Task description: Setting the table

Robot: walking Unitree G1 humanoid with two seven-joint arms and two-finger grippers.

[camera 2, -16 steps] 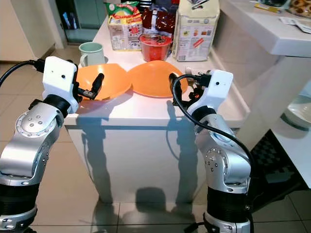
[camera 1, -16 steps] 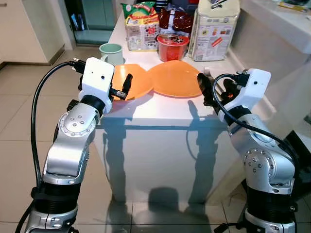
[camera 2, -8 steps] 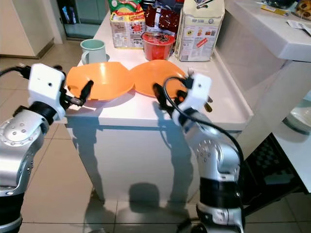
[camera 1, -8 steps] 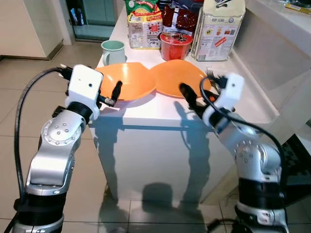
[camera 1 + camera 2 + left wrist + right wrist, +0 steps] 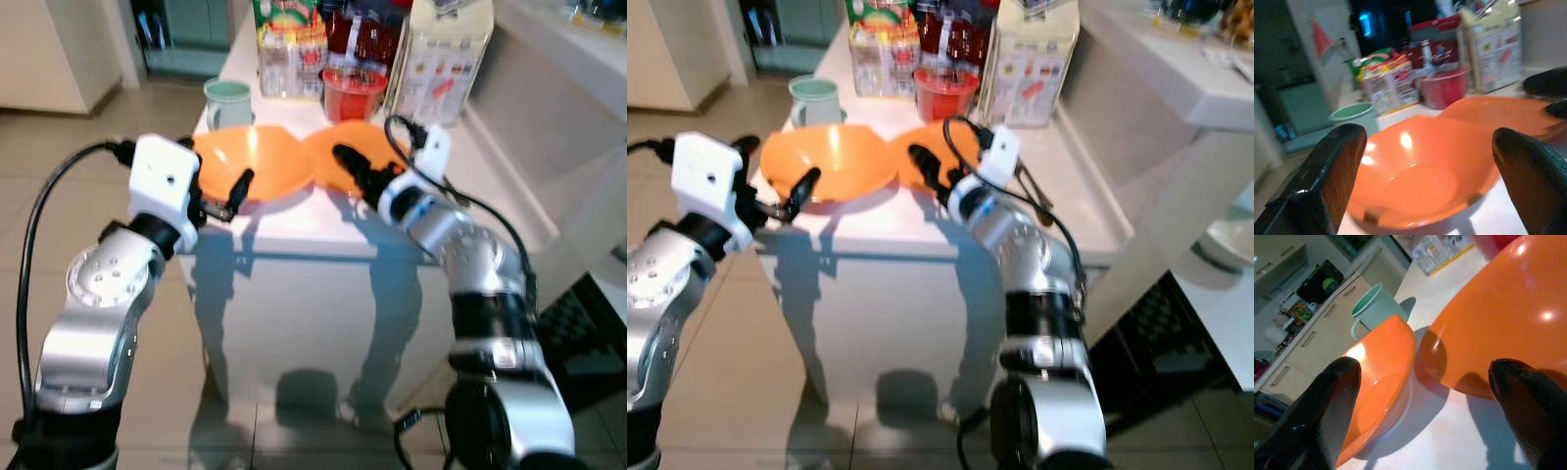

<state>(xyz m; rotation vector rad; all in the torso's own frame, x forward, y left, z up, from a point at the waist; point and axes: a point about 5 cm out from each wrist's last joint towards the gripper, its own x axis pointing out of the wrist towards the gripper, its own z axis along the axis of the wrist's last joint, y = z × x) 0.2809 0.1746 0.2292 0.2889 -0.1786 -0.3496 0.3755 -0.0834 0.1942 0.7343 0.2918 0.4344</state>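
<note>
An orange bowl and an orange plate sit side by side on a white counter (image 5: 323,220), in the upper middle of the eye views. The left bowl (image 5: 250,162) stands upright near the counter's front left corner, its hollow catching a bright glint. The plate touches or just overlaps it at the rim; in the right wrist view it shows its shallow upper face, lying flat.

The left gripper (image 5: 233,191) is at the left bowl's near rim, left of centre in the frame. In the left wrist view its fingers (image 5: 1334,171) stand wide apart with the bowl between them, not touching it.

The right gripper (image 5: 351,166) reaches in from the right, over the near edge of the plate close to where the bowl and plate meet. In the right wrist view its fingers (image 5: 1334,396) are also spread wide, with both bowl and plate seen in the gap and nothing held.

Behind the left bowl stands a pale green mug (image 5: 225,101). Further back, at the top of the frame, are a red cup (image 5: 353,93), a yellow and green packet (image 5: 286,49), a dark red packet (image 5: 358,34) and a tall white carton (image 5: 441,59). The eye views are somewhat blurred.
</note>
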